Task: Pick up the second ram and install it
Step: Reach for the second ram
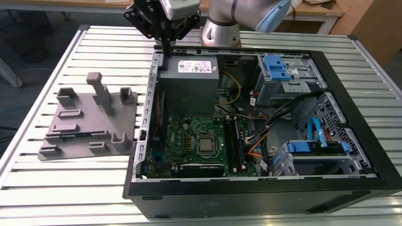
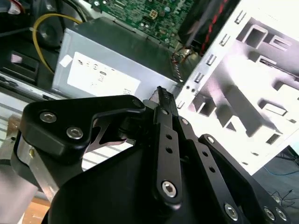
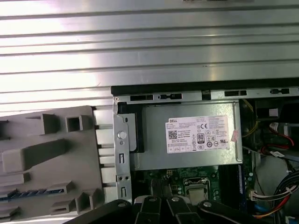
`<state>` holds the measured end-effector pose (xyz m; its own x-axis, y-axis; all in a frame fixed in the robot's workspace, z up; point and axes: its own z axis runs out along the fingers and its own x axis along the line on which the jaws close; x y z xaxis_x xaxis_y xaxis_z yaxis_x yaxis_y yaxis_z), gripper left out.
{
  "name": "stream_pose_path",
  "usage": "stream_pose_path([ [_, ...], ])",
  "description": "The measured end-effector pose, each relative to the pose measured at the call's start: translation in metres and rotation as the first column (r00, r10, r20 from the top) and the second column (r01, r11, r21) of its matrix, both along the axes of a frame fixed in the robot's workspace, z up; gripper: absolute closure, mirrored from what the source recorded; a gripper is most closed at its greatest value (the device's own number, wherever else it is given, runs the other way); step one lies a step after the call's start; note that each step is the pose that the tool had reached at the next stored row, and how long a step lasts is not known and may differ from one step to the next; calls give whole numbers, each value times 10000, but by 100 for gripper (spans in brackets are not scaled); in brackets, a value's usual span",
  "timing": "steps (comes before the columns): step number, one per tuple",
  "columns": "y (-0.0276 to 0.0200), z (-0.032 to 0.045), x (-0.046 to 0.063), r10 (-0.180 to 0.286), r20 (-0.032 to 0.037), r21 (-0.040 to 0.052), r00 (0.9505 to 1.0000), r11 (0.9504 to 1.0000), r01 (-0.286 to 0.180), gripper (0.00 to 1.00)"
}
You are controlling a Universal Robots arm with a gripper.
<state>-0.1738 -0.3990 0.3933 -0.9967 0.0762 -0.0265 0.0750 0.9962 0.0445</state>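
The second ram (image 3: 32,193) is a dark blue strip standing on edge in a slot of the grey plastic tray (image 3: 51,154). The same tray (image 1: 88,117) lies on the slatted table at the exterior view's left, beside the open computer case (image 1: 251,188). My gripper (image 1: 165,47) hangs above the case's back corner, next to the power supply, well away from the tray's slots. Its black fingers (image 2: 161,93) are pressed together, shut, with nothing between them. A dark ram strip (image 1: 236,141) stands in a slot on the green motherboard (image 1: 188,132).
A grey power supply (image 1: 188,84) with a white label fills the case's rear corner under the gripper. Drive cages with blue latches (image 1: 276,68) and cable bundles (image 1: 276,117) crowd the exterior view's right side. Tall posts (image 1: 100,92) rise from the tray.
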Motion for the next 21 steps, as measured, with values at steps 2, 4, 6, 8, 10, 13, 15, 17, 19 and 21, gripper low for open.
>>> stream_pose_path([
  [2, 0, 1, -55, 1, 0, -1, 10000, 10000, -1, 93],
  [4, 0, 0, -98, 0, 1, 0, 10000, 10000, 0, 93],
  [6, 0, 0, -139, -1, 1, 0, 10000, 10000, 1, 93],
  [8, 0, -1, -184, 0, 1, 0, 10000, 10000, 0, 93],
  [10, 0, -1, -238, 1, 2, 0, 10000, 10000, -1, 93],
  [13, 0, 0, -337, -1, 2, -2, 10000, 10000, 1, 93],
  [15, 0, -1, -415, 1, 5, 0, 10000, 10000, -1, 93],
  [17, 0, -2, -480, 0, 7, 1, 10000, 10000, 0, 93],
  [19, 0, -2, -537, -1, 6, 0, 10000, 10000, 1, 93],
  [21, 0, -1, -587, 0, 5, -1, 10000, 10000, 0, 93],
])
